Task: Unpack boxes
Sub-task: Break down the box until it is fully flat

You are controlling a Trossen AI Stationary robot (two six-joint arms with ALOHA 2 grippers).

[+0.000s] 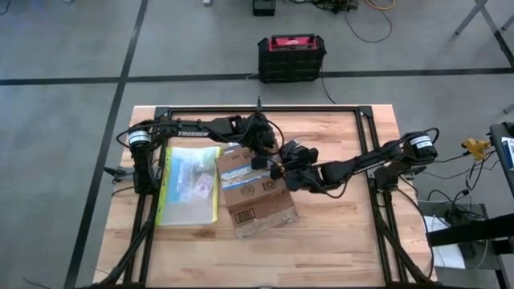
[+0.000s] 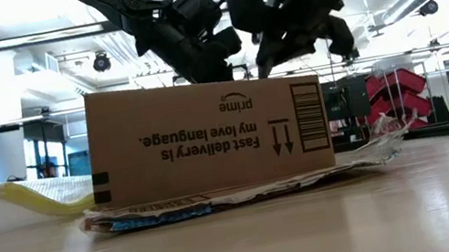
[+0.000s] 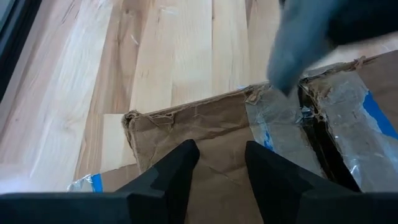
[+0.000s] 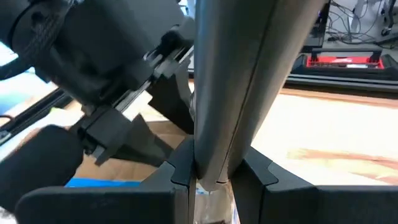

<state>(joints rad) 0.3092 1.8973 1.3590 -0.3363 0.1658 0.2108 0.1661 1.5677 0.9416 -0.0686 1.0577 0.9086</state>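
Left gripper: fingers spread, with nothing between them but the brown flap below. It hangs just over the far end of the box. I can't tell if the tips touch the cardboard.

Right gripper: fingers pressed onto a grey bar, which runs out straight ahead of them. It sits at the same far end of the box, right beside the left gripper.

Counts: one box, one pouch, one case, two arms.

The box lies mid-table, slightly skewed, with the clear yellow-edged pouch flat along its left side. I can't tell if they touch or are just beside each other. The black and red case is on the floor beyond the table's far edge, well apart.

View differences:
- High view: only this one gives the layout of box, pouch and case. Both arms reach in from the sides and meet over the box.
- Low view: shows the box's side wall, with its printed text upside down, arrows and a barcode. A crumpled flap and tape spread flat under the box. Both grippers are above the top edge.
- Left wrist view: shows the torn flap edge, clear tape, blue strips and a dark open seam. The blurred grey bar tip is just over that seam.
- Right wrist view: mostly filled by the bar and the left arm's body, with a bit of blue and cardboard below.
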